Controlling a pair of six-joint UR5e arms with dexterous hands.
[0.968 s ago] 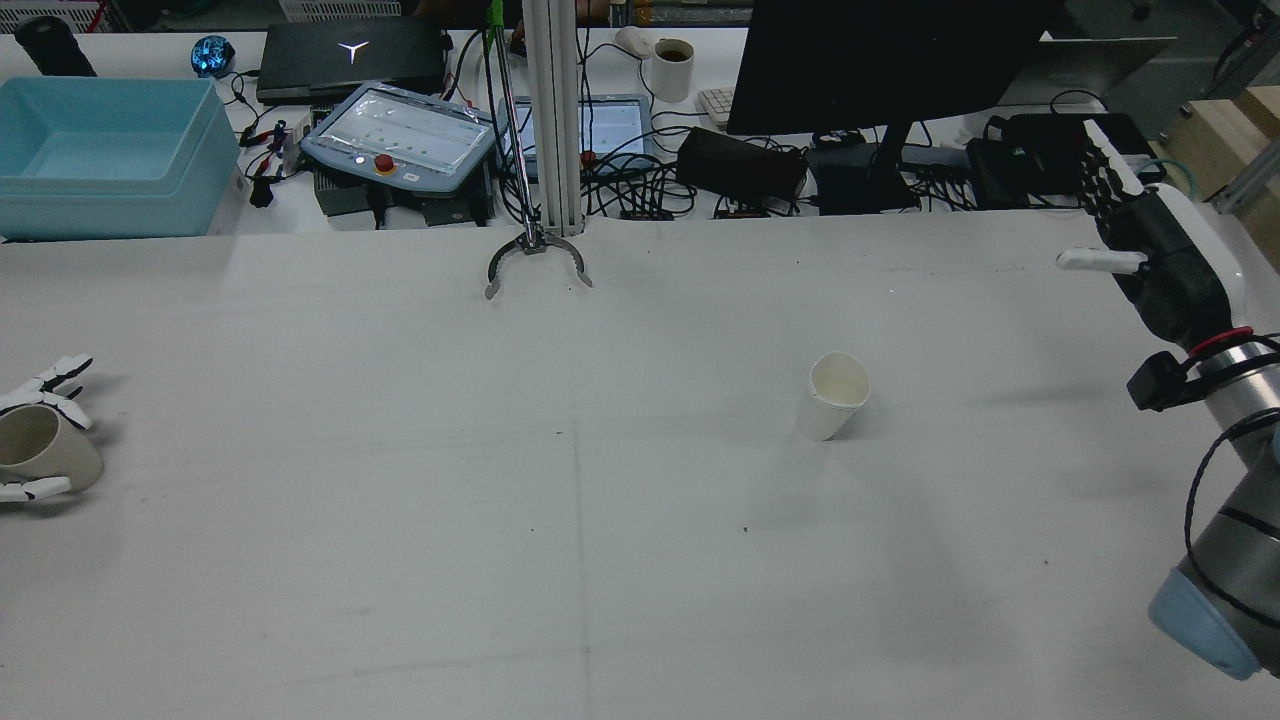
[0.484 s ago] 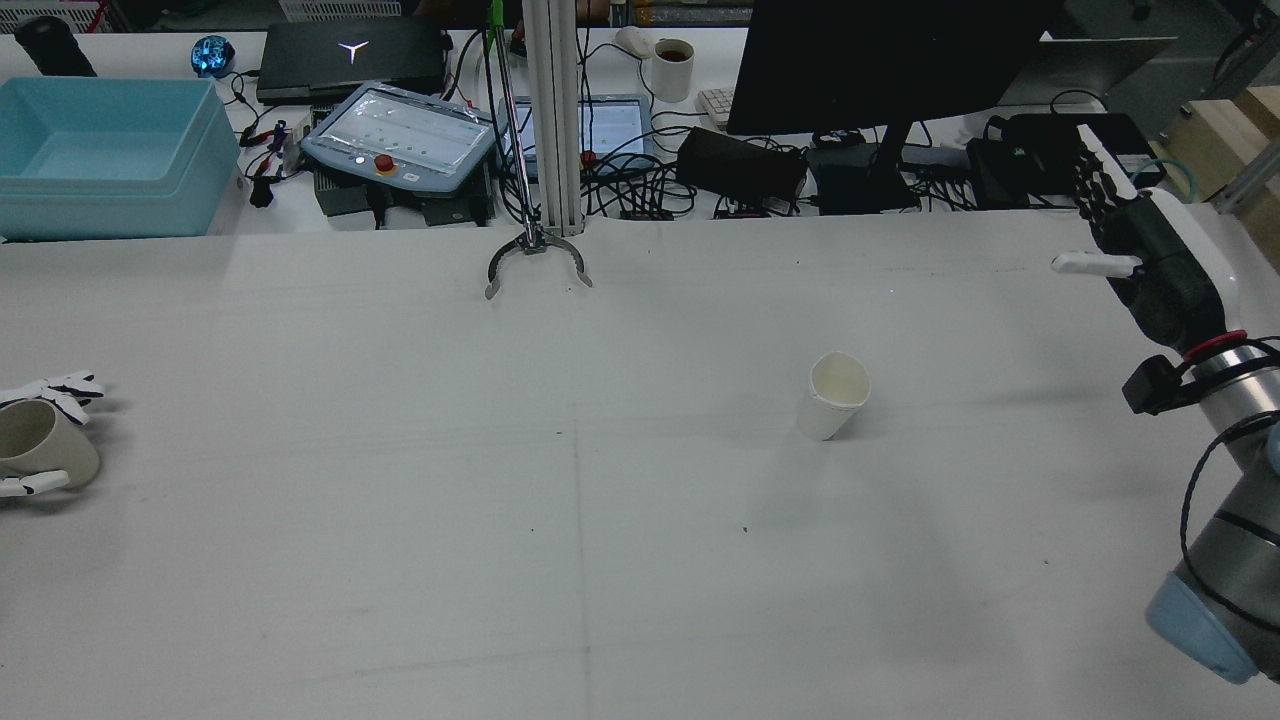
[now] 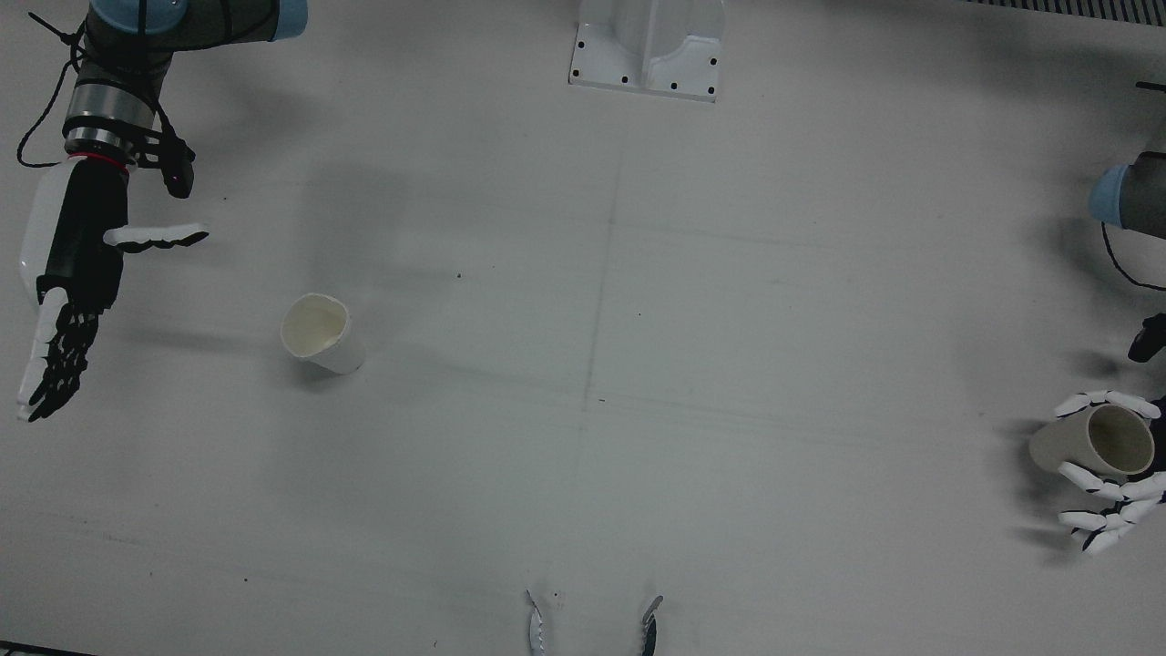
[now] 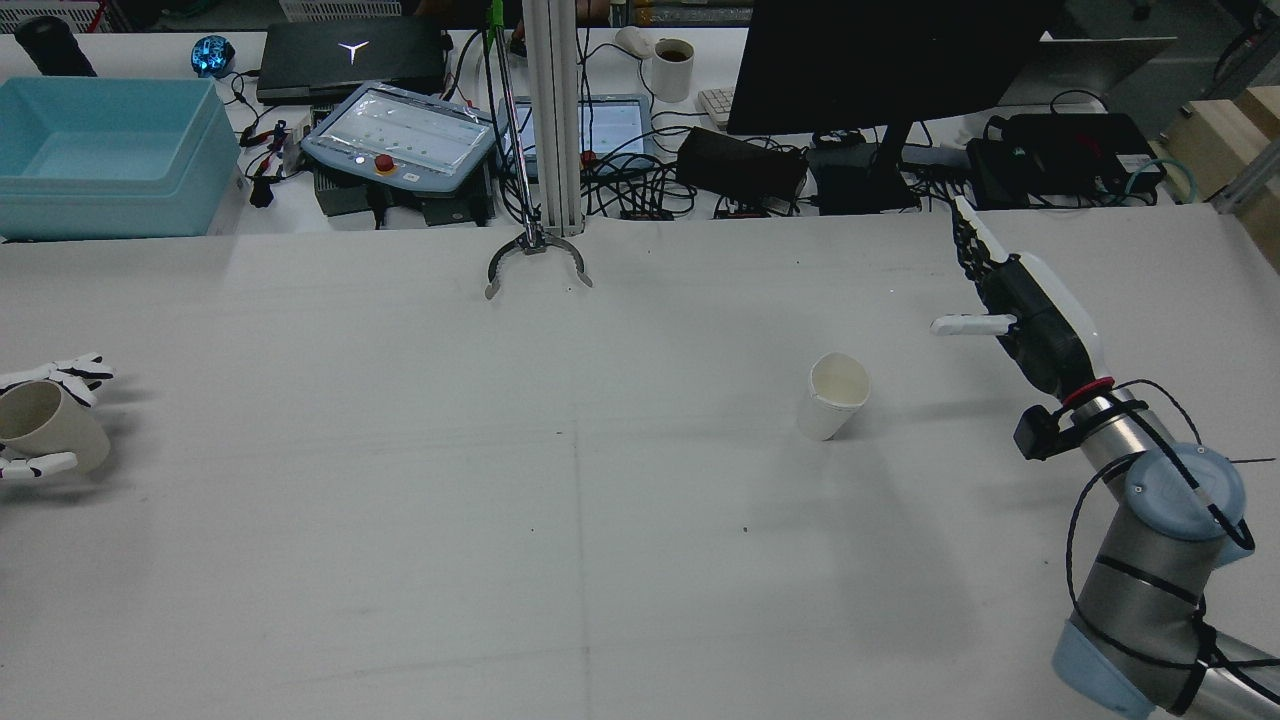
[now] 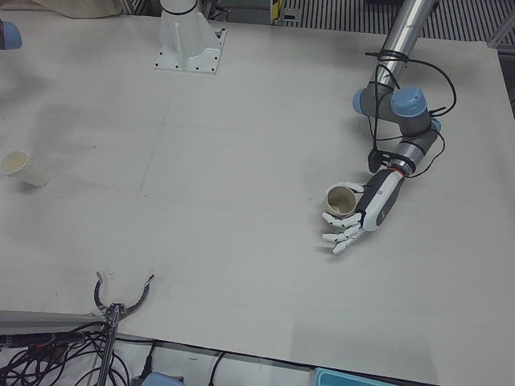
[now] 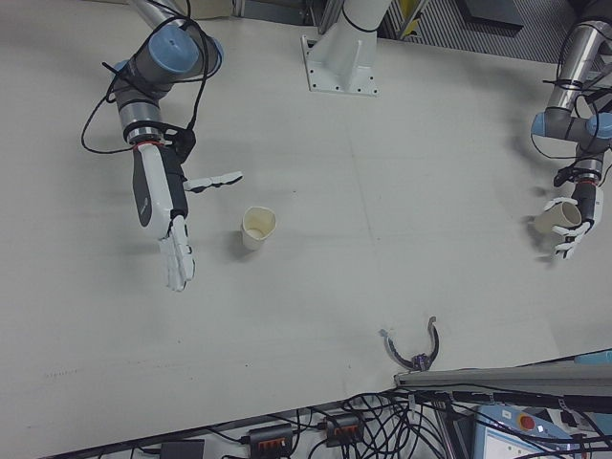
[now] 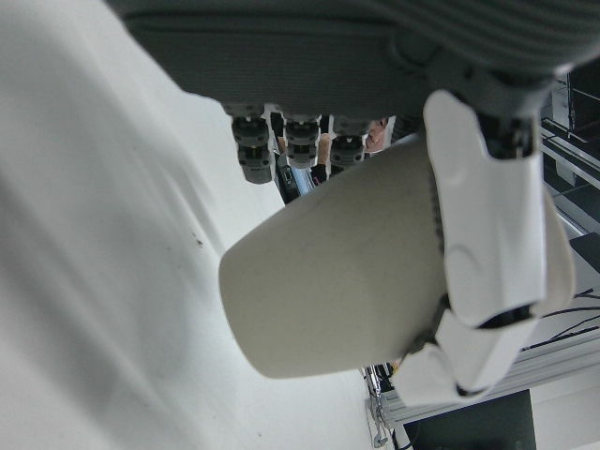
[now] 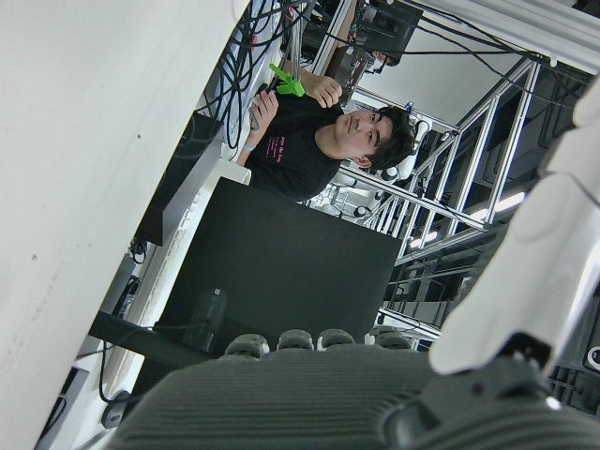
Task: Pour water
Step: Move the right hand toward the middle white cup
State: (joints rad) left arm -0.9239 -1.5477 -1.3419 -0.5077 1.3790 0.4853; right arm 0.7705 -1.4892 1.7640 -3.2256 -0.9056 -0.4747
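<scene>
Left robot hand (image 3: pixel 1107 474) is wrapped around the beige cup (image 3: pixel 1089 442), fingers curled on both sides of its wall. Cup is tipped, mouth up and angled off vertical, low over the surface (image 3: pixel 583 410) at the far left edge of the robot's workspace. Left hand view confirms fingers pressed on the cup body. Can't tell from any view whether there's water in it.

Right robot hand (image 4: pixel 1010 310) is spread flat, holding nothing, thumb stuck out sideways toward the white cup (image 4: pixel 835 395). It hovers above the surface, near that cup but clearly apart from it, on the cup's outer side.

White cup stands on the right half, upright, mouth open upward. Looks empty.

Key relation: the two cups are well apart, nearly the full width of the surface between them. Receiving cup lies across the centre line from the held cup, roughly along the surface's long axis. Right robot hand is far nearer to the white cup; left has the long trip.

Judgement: either the left arm carries the beige cup across, or the right one grabs the white cup and meets it midway. The thumb-out pose suggests the second.

Room: the middle of the surface is bare, nothing in the travel path. A pole stand with claw-like feet sits at the operator edge, out of the way. The held cup is close to the surface's side edge, so it should move inward first.
</scene>
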